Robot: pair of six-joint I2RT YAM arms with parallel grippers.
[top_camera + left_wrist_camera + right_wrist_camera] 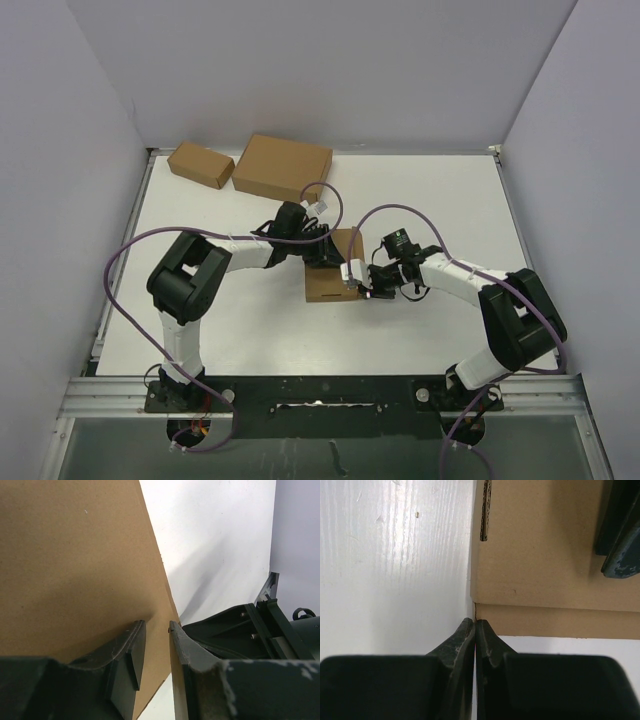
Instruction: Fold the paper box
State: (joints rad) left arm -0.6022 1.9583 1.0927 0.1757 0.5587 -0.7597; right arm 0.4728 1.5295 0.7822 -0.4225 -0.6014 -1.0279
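At centre of the white flat surface [440,200], the thin, shallow brown cardboard paper box [326,284] lies between the two arms with a broad panel facing up. The dark two-finger left tool [156,626] reaches in from the far-left side and sits over that panel. Its jaws stand a narrow gap apart (the card runs between them, so it is probably gripped). This placement reads as a hold-down, keeping the light card from sliding or springing up along its creases.

The dark two-finger right tool [476,623] has its jaws almost together, the tips meeting at a lower corner of the box where a side wall meets the surface. Whether a thin wall or flap of the box is caught edge-on between the tips cannot be told.

Toward the far-left of the surface, well apart from the work, lie a smaller brown cardboard box [200,164] and a larger brown cardboard box [282,167]. They sit just beside each other, likely parked out of the way.

Count: three cardboard boxes (one being worked, two set aside), two arms, two tools.
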